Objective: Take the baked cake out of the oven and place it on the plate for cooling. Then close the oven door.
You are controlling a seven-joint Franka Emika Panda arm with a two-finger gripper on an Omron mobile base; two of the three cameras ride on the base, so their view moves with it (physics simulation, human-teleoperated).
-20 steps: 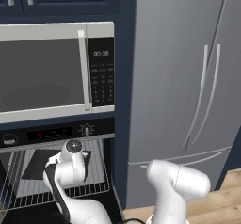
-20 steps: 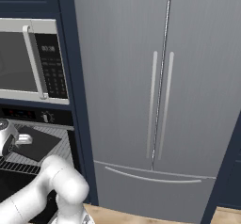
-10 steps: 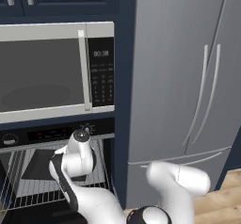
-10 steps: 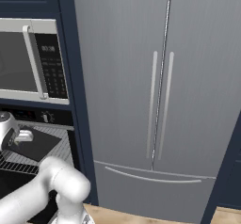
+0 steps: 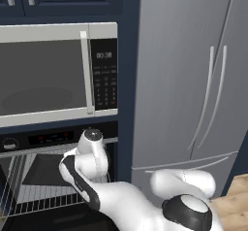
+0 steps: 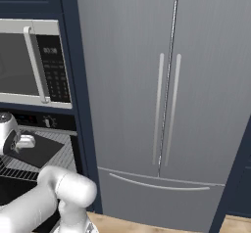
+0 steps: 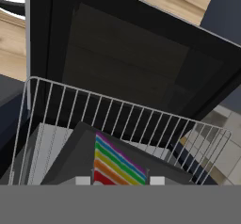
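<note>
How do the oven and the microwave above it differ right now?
The oven stands open, its black glass door dropped flat; the microwave is shut. The oven front is black with round knobs; the microwave is grey with a vertical handle and keypad. The oven shows wire racks and a dark tray; the microwave's inside looks bare. Both sit in the same navy cabinet column.

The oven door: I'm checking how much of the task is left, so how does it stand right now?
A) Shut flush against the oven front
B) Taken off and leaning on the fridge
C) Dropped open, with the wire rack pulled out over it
C: in the hand view the oven door lies folded down with the wire rack reaching out over it, and the rainbow-striped cake is held between the gripper's fingers, above the dark tray on that rack.
</note>
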